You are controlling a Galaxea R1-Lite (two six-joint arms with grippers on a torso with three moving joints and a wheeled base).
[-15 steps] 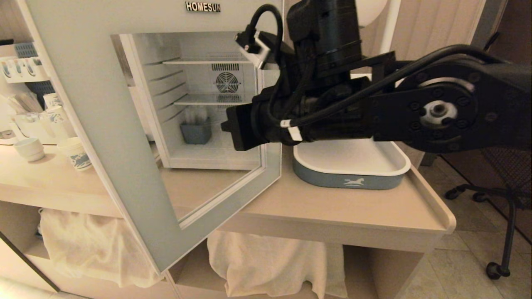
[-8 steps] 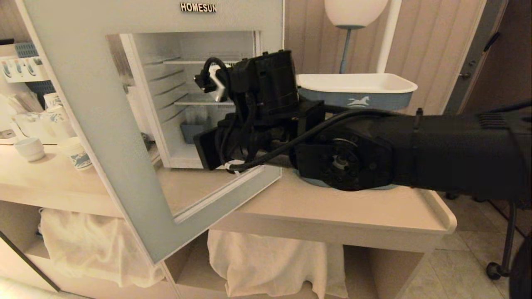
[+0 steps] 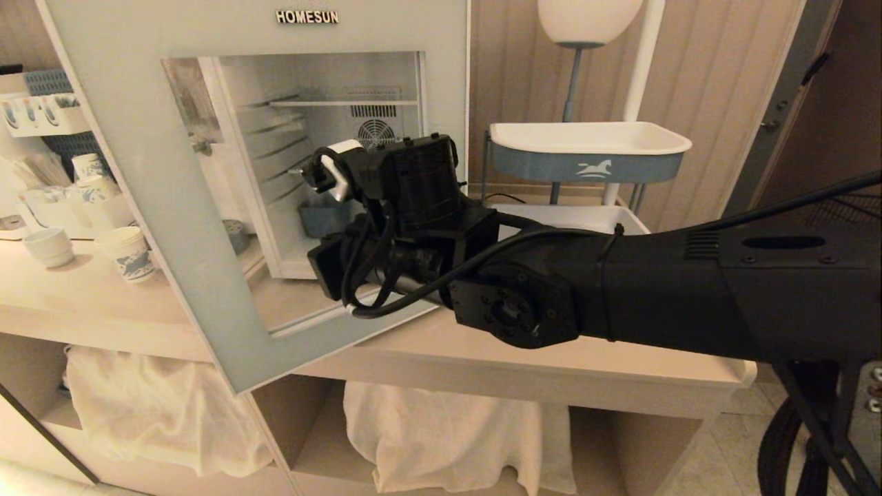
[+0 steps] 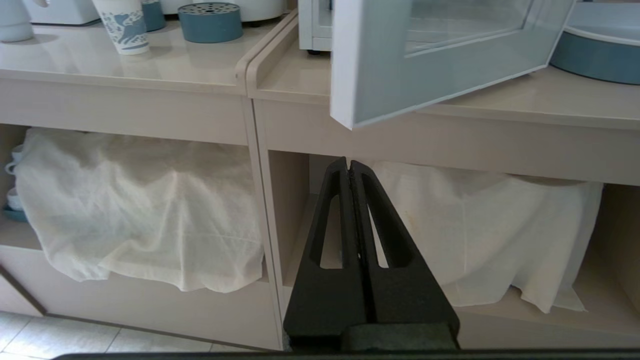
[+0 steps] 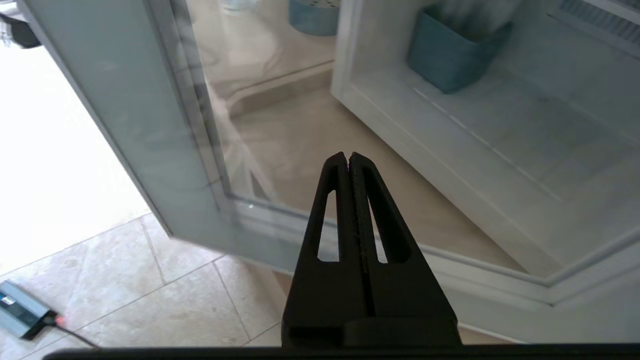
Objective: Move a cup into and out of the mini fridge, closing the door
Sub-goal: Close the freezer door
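Observation:
The mini fridge (image 3: 344, 269) stands on the counter with its glass door (image 3: 138, 172) swung partly open, its free edge nearest me. My right arm reaches across to the door's outer face. My right gripper (image 5: 347, 156) is shut and empty, its tips close against the glass just above the lower frame; contact cannot be told. The cup (image 3: 127, 253), white paper with a blue print, stands on the counter left of the door and shows again as the cup (image 4: 122, 25). My left gripper (image 4: 347, 162) hangs shut and empty, low before the cabinet.
A blue box (image 5: 450, 55) sits on the fridge floor. A white mug (image 3: 48, 246) stands beside the cup, and a blue round canister (image 4: 210, 20) behind. A stand with a tray (image 3: 586, 148) is at the right. White cloths (image 3: 448, 434) fill the shelves below.
My right arm has dropped and reached leftward against the door. The door has swung further toward the fridge, its near lower corner moving away from me.

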